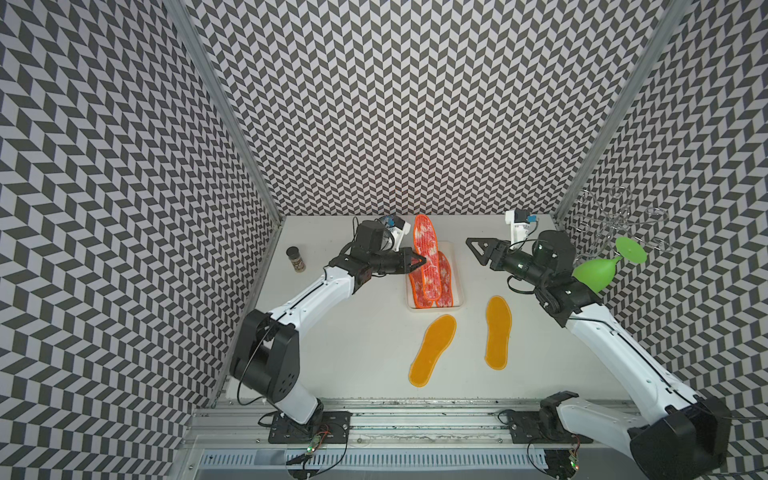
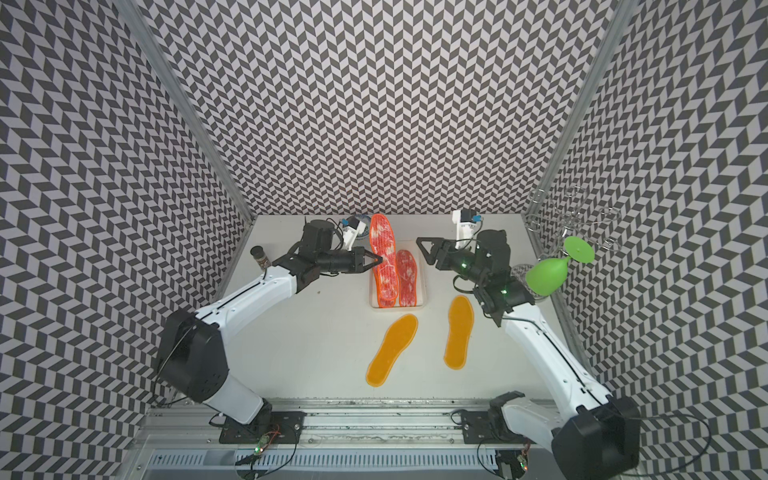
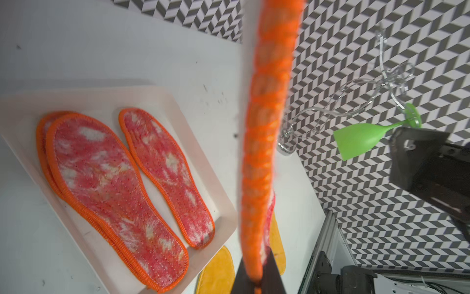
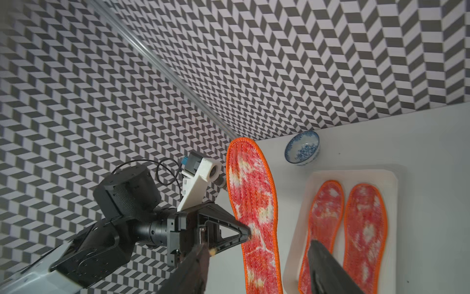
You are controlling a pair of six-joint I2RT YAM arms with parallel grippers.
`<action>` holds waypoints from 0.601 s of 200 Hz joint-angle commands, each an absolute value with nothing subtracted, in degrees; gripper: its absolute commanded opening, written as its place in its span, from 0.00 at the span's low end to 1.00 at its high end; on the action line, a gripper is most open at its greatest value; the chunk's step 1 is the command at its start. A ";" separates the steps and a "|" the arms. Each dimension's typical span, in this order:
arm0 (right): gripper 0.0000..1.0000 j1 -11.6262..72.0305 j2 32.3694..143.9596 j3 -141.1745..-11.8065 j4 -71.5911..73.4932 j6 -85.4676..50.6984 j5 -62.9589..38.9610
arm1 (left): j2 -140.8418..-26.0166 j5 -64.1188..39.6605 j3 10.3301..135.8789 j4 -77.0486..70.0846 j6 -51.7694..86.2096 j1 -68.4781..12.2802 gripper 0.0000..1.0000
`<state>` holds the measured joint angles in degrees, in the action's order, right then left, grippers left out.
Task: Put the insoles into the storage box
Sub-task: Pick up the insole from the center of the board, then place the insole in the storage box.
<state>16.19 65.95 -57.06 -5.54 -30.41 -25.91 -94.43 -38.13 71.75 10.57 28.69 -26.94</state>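
closest to us, low in both top views, two plain yellow insoles lie flat on the worktop [image 1: 365, 353]. the left yellow insole [image 1: 432, 351] leans toward the upper right, and the right yellow insole [image 1: 498, 332] points nearly straight up the frame. both sit just below the white tray [image 1: 459, 291] in the frame, outside it.

above them the left end effector [image 1: 419, 261] is pinched tight on the orange edge of a mottled red insole [image 1: 424, 237], about mid-length along its left side. that insole hangs raised and tipped over the tray's left half. its long axis runs up the frame like the tray's long side, but its upper end reaches past the tray's upper rim. as we judge it, the coming move turns on this: the tray lies to the right of the end effector and lower in the frame, so the insole needs bringing down the frame and laying flat before release. the left arm is the nearer one.

the right end effector [image 1: 476, 249] stands right of the tray with its jaws spread wide and nothing between them. we judge it the nearer arm for the right yellow insole.

our count is one tray. the left wrist view shows three mottled insoles inside it, a stacked pair [image 3: 114, 191] and a single insole [image 3: 167, 175] beside them. with one held and two yellow outside, that makes six.
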 commanded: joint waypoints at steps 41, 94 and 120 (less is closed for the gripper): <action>0.68 11.89 67.76 -59.34 -15.87 -23.73 -26.30 | -111.00 -41.69 83.29 11.60 28.04 -26.47 0.00; 0.69 9.78 68.93 -58.67 -15.29 -24.11 -28.71 | -121.47 -42.26 91.59 11.19 30.57 -27.11 0.00; 0.69 9.47 69.34 -58.18 -14.99 -24.35 -29.54 | -124.60 -42.67 93.58 11.97 31.94 -28.33 0.00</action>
